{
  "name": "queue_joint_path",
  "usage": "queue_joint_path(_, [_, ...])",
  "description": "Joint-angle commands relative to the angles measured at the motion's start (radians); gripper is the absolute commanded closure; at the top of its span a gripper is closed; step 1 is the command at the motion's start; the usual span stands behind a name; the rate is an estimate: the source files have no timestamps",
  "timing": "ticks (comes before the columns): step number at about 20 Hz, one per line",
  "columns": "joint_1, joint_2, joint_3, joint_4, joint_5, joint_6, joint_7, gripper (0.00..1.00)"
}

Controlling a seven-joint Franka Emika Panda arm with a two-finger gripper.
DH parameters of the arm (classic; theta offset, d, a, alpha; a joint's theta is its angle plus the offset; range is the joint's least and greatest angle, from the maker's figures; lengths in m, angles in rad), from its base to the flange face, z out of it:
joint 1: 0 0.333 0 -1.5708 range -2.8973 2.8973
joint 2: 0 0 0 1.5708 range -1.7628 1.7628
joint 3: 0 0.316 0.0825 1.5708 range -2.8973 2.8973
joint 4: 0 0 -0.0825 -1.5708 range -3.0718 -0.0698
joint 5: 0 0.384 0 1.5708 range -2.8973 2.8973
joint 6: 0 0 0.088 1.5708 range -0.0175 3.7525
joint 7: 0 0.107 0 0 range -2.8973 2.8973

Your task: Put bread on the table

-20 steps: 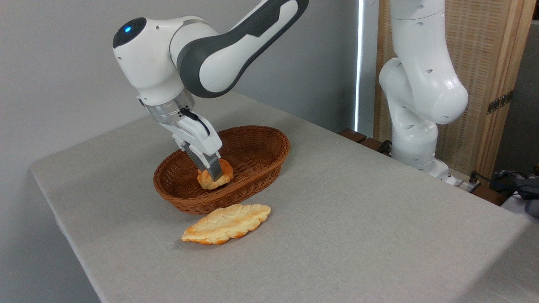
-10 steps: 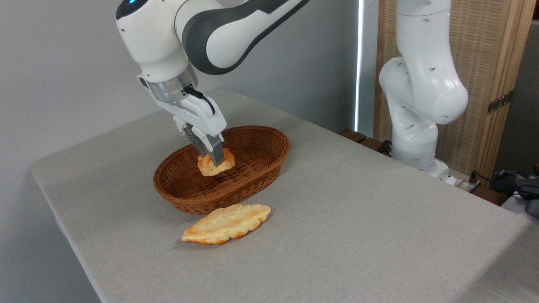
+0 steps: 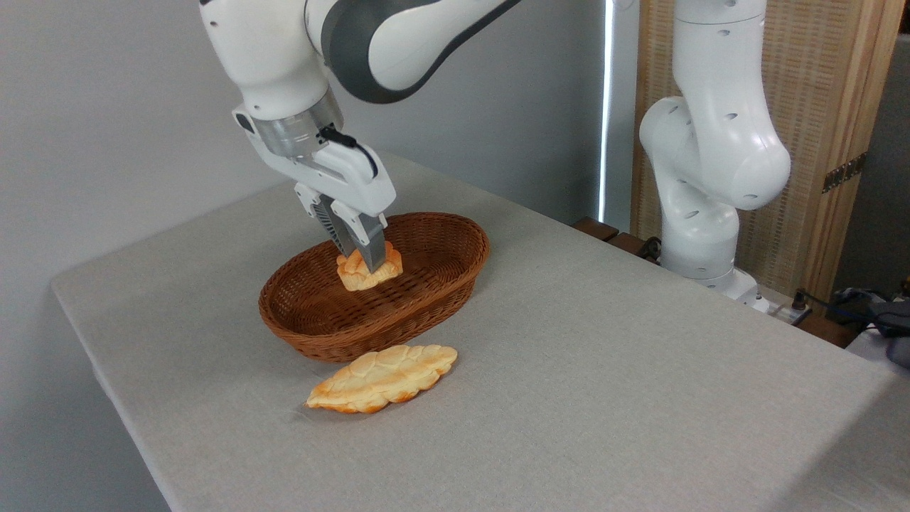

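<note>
The bread [image 3: 367, 272], a small golden-orange knotted bun, hangs above the inside of the brown wicker basket [image 3: 426, 295]. My gripper [image 3: 368, 263] holds the bread from above, its near finger crossing the bun's top. The bun is lifted off the basket floor, at about rim height. The table [image 3: 604, 384], covered in light grey-beige cloth, spreads around the basket.
A long flat pale leaf-shaped loaf [image 3: 384, 378] lies on the cloth just in front of the basket. The arm's white base [image 3: 704, 213] stands at the table's far right edge, with a wooden screen behind it. The table's left edge runs near the basket.
My gripper has risen and shifted slightly right with the bun in it, lifting the bun from the basket floor up to rim height.
</note>
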Motion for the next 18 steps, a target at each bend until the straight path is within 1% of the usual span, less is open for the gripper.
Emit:
queue_joint_path(1, [-0.005,-0.017,0.041,0.013,-0.017,-0.030,-0.002,0.62])
queue_joint_path(3, [-0.003,-0.037,0.070,0.013,-0.012,-0.030,-0.001,0.59])
queue_joint_path(5, [-0.003,-0.062,0.105,0.013,-0.006,-0.030,0.009,0.59])
queue_joint_path(7, [-0.003,-0.083,0.127,0.013,0.004,-0.032,0.036,0.60])
queue_joint_path(9, [-0.003,-0.097,0.157,0.013,0.035,-0.030,0.102,0.60])
queue_joint_path(10, [-0.003,-0.102,0.164,0.013,0.046,-0.030,0.139,0.59])
queue_joint_path(11, [-0.003,-0.103,0.167,0.013,0.070,-0.030,0.166,0.59])
queue_joint_path(13, [-0.003,-0.120,0.181,0.013,0.127,-0.030,0.197,0.56])
queue_joint_path(15, [-0.002,-0.122,0.184,0.013,0.161,-0.030,0.229,0.51])
queue_joint_path(16, [-0.002,-0.123,0.187,0.013,0.179,-0.030,0.240,0.51])
queue_joint_path(18, [-0.002,-0.137,0.225,0.014,0.198,-0.030,0.245,0.51])
